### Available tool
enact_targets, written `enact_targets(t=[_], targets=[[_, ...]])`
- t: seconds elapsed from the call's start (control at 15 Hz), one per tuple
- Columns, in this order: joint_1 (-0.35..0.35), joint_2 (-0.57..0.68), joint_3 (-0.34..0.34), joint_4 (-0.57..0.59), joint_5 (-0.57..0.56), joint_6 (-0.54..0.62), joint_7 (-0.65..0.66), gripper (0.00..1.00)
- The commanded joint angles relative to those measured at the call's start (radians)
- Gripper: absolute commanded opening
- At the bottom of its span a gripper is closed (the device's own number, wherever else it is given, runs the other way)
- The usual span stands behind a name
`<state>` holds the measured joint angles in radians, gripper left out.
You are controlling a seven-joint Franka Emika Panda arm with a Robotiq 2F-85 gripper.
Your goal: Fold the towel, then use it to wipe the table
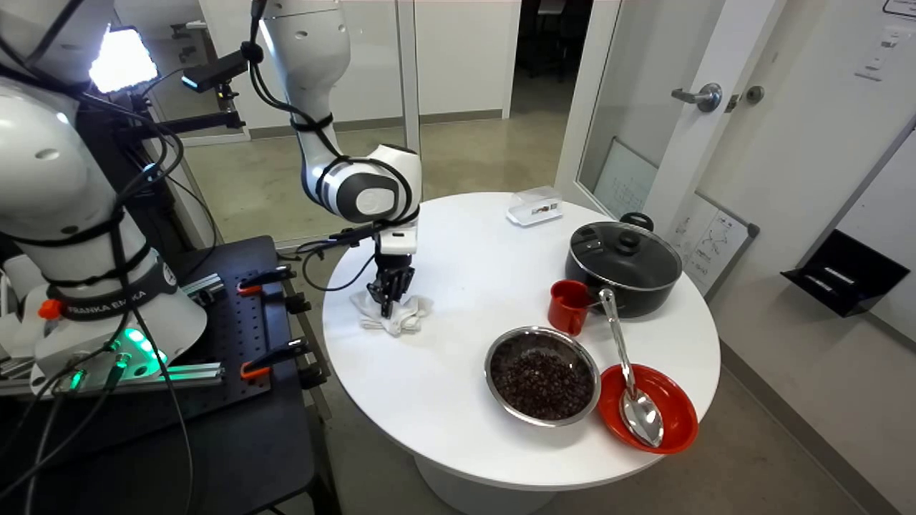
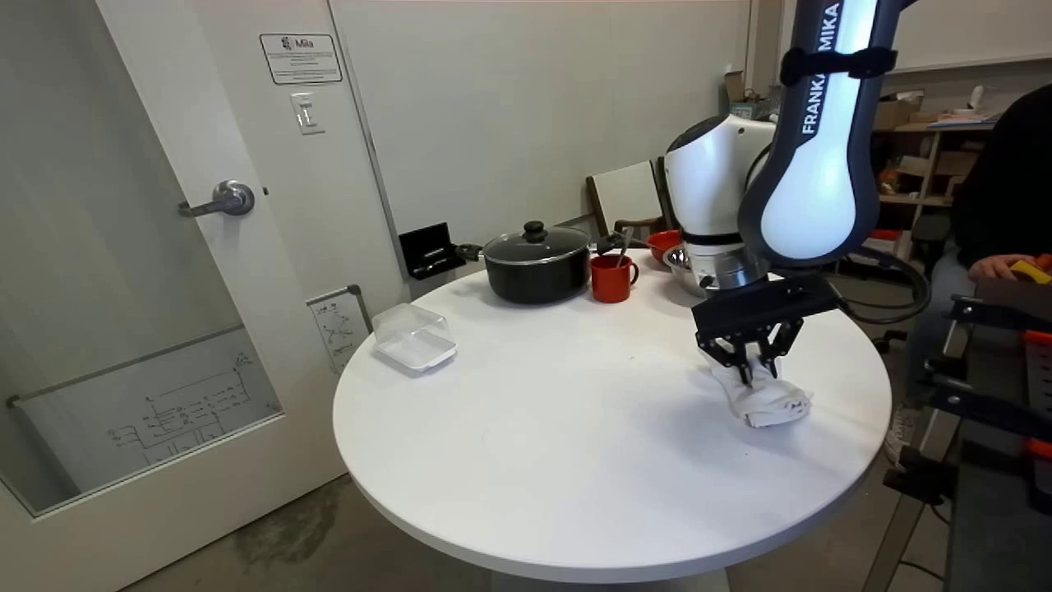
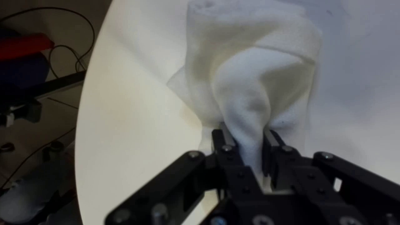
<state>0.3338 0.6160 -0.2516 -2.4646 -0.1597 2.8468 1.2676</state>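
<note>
The white towel (image 1: 408, 320) lies folded and rumpled on the round white table (image 1: 429, 386), near the edge on the robot's side. It also shows in an exterior view (image 2: 772, 404) and in the wrist view (image 3: 256, 34), where its layers fan out beyond the fingers. My gripper (image 1: 390, 304) points down at the towel and also shows in an exterior view (image 2: 760, 374). In the wrist view the gripper (image 3: 245, 134) is shut on a bunched fold of the towel that rises between the fingers. The rest of the towel rests on the table.
A steel bowl of dark beans (image 1: 542, 377), a red bowl with a spoon (image 1: 683, 422), a red mug (image 1: 569, 306) and a lidded black pot (image 1: 622, 268) stand across the table. A clear plastic container (image 2: 415, 341) sits near the table's edge.
</note>
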Motion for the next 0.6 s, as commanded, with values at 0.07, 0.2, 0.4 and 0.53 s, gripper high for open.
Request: enact_targets(t=[0.07, 0.2, 0.4, 0.53], targets=[[-0.007, 0.022, 0.019, -0.036, 0.085, 0.161, -0.025, 0.05], [0.029, 0.030, 0.005, -0.032, 0.107, 0.204, -0.025, 0.05], [0.096, 0.047, -0.011, 0.000, 0.138, 0.249, -0.031, 0.05], [0.138, 0.070, -0.014, 0.035, 0.160, 0.259, -0.039, 0.05]])
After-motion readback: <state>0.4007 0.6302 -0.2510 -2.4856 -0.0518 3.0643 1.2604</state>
